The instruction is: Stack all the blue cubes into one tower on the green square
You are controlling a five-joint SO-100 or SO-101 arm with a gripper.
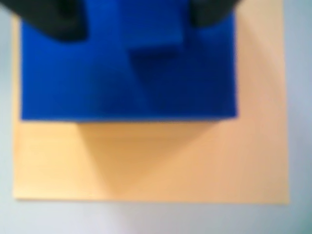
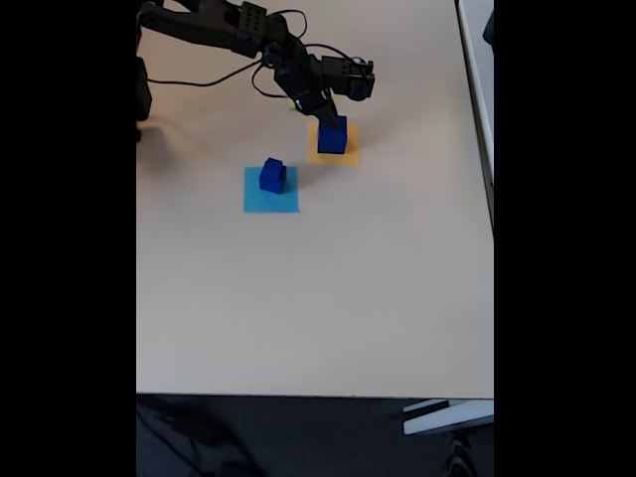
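Gripper sits right over the cube on the orange square, cube upright, edges square to the paper; grip slightly open. A second cube stands left of orange, on the blue square.

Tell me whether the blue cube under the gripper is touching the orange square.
Touching. The wrist view shows the blue cube resting flat on the orange square, no gap at its lower edge; the gripper is above it.

Pale beige table, fixed view. Directly on it: an orange-yellow paper square toward twelve o'clock and a light blue paper square at its eight o'clock, each bearing a dark blue cube.
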